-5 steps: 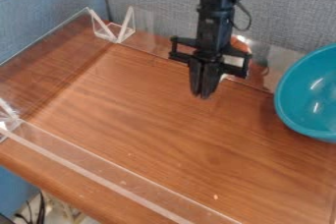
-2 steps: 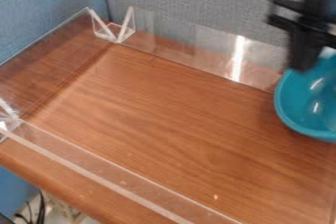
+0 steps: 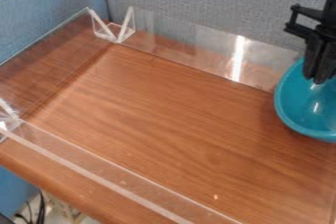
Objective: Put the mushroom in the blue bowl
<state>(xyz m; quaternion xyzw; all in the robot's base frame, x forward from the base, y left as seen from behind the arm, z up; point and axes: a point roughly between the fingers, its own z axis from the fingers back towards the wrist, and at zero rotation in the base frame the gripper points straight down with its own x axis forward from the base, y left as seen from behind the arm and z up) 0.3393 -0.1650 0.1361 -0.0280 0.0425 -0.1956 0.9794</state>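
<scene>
Tabletop: blue bowl below tool.

The fingers have swung rightward (in the view), now over the blue bowl.

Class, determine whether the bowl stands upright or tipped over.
Upright: the blue bowl rests on the table, its hollow inside facing up.

Evenly bright; vertical glare streak seen on clear plastic barrier; small highlight on wooden tabletop; fine detail softened by low resolution.
</scene>
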